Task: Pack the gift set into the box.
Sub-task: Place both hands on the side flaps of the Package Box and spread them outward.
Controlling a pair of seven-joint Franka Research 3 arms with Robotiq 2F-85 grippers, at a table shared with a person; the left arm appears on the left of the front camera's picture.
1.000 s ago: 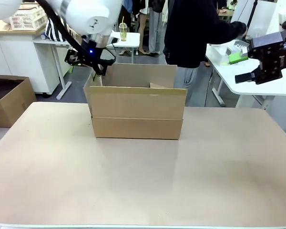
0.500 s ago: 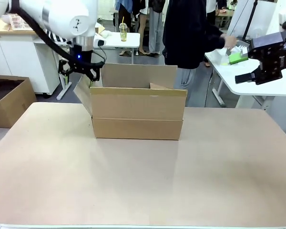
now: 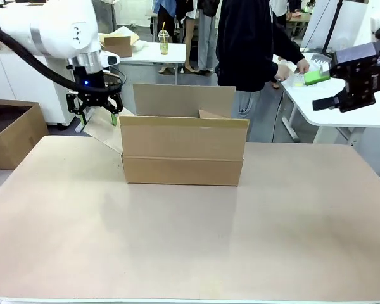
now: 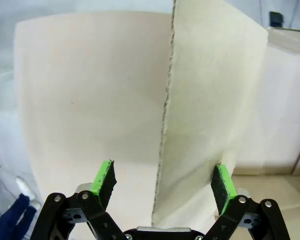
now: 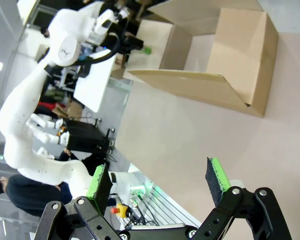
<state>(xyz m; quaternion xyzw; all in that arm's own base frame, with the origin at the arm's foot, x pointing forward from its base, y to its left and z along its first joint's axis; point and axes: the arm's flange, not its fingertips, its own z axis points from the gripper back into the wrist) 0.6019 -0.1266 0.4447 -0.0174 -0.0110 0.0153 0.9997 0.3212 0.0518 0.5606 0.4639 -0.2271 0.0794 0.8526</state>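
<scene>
step in hand: prepping the box (image 3: 182, 151), flaps being opened out. nothing packed yet by the look of it.

left gripper (image 3: 98, 117): jaws released, spread wide. in the left wrist view the torn edge of the left flap (image 3: 105, 130) runs straight up the gap between the pads, closer to neither, touching neither. so it straddles the flap but has no grip on it. the flap leans outward, away from the box body; the rest of the box sits off to the side of these jaws.

right gripper (image 5: 159, 172): jaws also released, nothing between them. box is well ahead of them and apart, open top showing, resting on the table (image 3: 190, 240).

near and far flaps stand upright, but the right flap still leans in over part of the opening.

next move, my read: left arm either pinches the flap or pushes it further down and out, then backs clear. the gift set is nearly box-wide, so it needs to go in level and square to the walls. risk: a flap springing back over the opening, or the light box sliding if pushed sideways.
</scene>
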